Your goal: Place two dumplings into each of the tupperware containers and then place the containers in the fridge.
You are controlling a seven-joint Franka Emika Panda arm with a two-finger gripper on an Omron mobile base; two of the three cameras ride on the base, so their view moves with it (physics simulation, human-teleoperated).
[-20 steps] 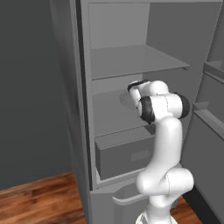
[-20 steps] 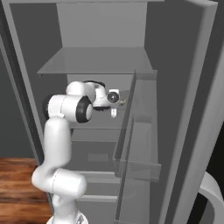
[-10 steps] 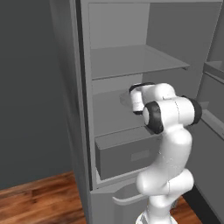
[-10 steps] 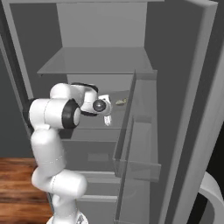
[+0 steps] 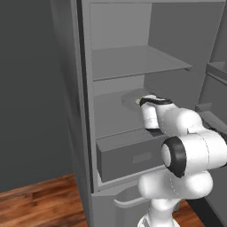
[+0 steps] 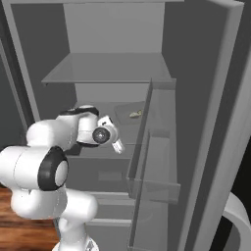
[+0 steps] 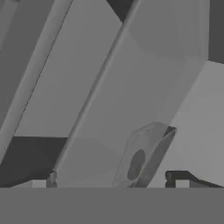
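Tool (image 7: 111,179) open wide, fingertips (image 7: 177,177) well apart, holding nothing, touching nothing. Tupperware container (image 7: 142,159) ahead between fingertips, on middle shelf (image 5: 113,117) of fridge (image 5: 84,88), dumpling (image 7: 135,165) inside. Drawer (image 5: 126,155) below shelf, door racks (image 6: 157,147) at right. Wooden floor (image 5: 40,204) beside fridge, dark wall (image 5: 31,88) behind.

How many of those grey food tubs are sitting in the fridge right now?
1: a tupperware container on the fridge's middle shelf, behind the arm, with a dumpling showing inside. A second may be hidden.
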